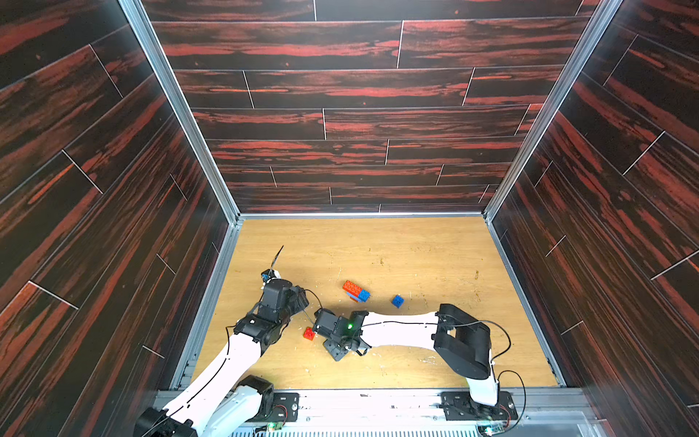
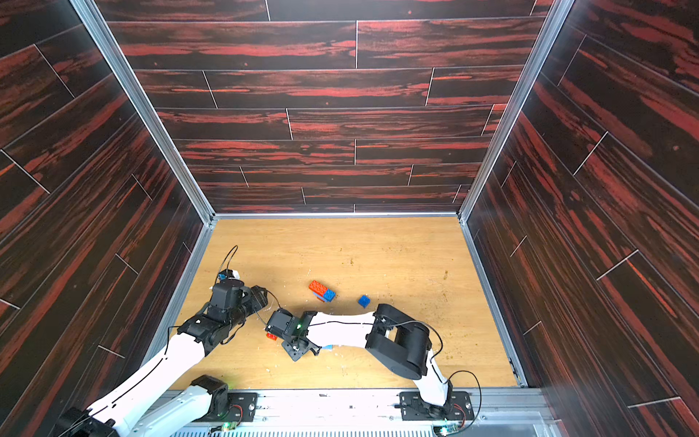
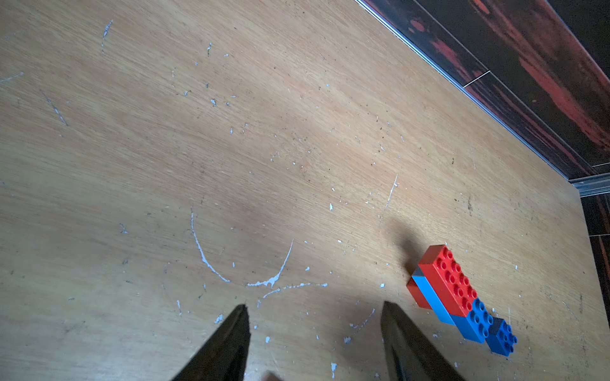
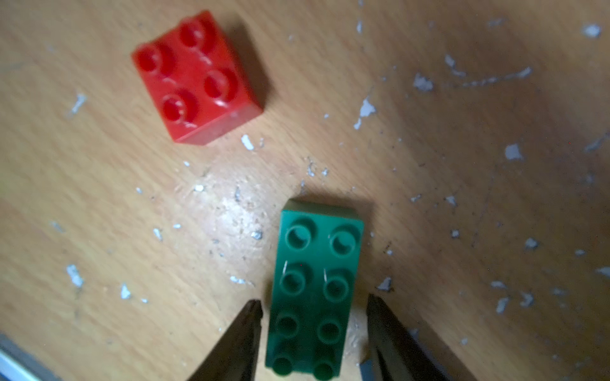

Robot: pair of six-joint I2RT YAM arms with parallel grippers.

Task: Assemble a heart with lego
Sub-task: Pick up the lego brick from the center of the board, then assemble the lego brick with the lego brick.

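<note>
Right wrist view: long green studded plastic brick (image 4: 313, 264), flat on wooden table (image 4: 99, 204), is straddled by right gripper (image 4: 313, 301); jaws narrow, slim gaps either side. Brick could be twisted by uneven closing.

In both top views the right arm's wrist (image 1: 334, 325) is covering the right claw (image 4: 313, 305) and the green brick (image 4: 313, 264). In the right wrist view the red square brick (image 4: 194, 77) is blurring at upper left, claw fingers (image 4: 244, 336) running off the lower edge.

The wooden table (image 1: 416, 246) bears a brick cluster (image 1: 356, 291), blue brick (image 1: 397, 301), red brick (image 1: 309, 333) and green brick (image 4: 313, 290).
</note>
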